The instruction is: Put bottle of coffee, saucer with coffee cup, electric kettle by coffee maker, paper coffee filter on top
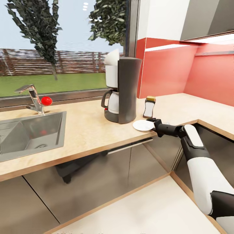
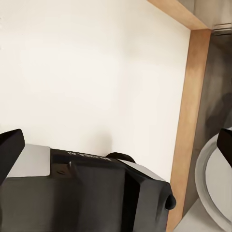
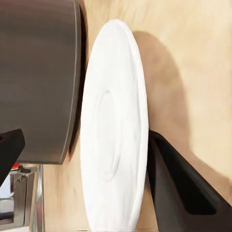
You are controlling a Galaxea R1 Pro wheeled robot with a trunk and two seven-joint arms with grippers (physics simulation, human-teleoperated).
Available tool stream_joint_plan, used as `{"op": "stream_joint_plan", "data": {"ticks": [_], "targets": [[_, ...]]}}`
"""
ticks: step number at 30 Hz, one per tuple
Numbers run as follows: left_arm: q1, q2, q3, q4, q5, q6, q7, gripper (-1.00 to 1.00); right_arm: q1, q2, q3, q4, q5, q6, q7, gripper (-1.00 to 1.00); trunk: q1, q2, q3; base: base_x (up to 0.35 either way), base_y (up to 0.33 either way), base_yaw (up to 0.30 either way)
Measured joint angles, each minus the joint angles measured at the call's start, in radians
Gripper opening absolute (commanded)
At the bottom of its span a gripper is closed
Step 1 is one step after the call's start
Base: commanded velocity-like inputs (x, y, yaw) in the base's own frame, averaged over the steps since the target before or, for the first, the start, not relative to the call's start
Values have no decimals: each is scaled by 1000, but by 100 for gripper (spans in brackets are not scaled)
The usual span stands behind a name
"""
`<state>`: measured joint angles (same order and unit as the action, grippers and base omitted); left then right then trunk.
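Note:
The coffee maker (image 1: 123, 91) stands on the kitchen countertop (image 1: 81, 130) with a white paper coffee filter (image 1: 112, 57) on top. To its right is the bottle of coffee (image 1: 149, 107). The white saucer (image 1: 141, 125) lies in front of both, close to the machine's base. My right gripper (image 1: 152, 123) is open at the saucer's right rim. In the right wrist view the saucer (image 3: 116, 130) sits between the fingers of my right gripper (image 3: 87, 137). One finger (image 3: 179, 193) touches its underside and the other is apart from it. My left gripper (image 2: 116, 145) is open and empty. Coffee cup, electric kettle and kitchen shelf are out of view.
A steel sink (image 1: 29, 133) with a faucet (image 1: 34, 97) is set into the counter at the left. The counter turns a corner at the right under a red wall (image 1: 182, 71). Grey cabinet fronts (image 1: 97, 182) stand below. The left wrist view looks down on pale floor (image 2: 96, 72).

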<state>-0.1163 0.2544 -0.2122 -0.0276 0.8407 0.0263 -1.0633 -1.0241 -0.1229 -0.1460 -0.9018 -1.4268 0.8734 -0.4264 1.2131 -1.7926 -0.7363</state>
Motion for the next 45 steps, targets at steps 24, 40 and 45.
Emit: {"op": "stream_joint_plan", "data": {"ticks": [24, 40, 45], "targets": [[0, 0, -2, 0, 0, 0, 0, 100, 95, -151, 0, 44, 33, 6, 238, 100, 0, 0, 0, -116, -30, 0], [0, -1, -2, 0, 0, 0, 3, 100, 462, -235, -4, 49, 584, -172, 893, 100, 0, 0, 0, 0, 0, 0], [0, -1, 0, 0, 1, -1, 3, 100, 606, -234, -1, 55, 704, -243, 930, 100, 0, 0, 0, 0, 0, 0]]}}
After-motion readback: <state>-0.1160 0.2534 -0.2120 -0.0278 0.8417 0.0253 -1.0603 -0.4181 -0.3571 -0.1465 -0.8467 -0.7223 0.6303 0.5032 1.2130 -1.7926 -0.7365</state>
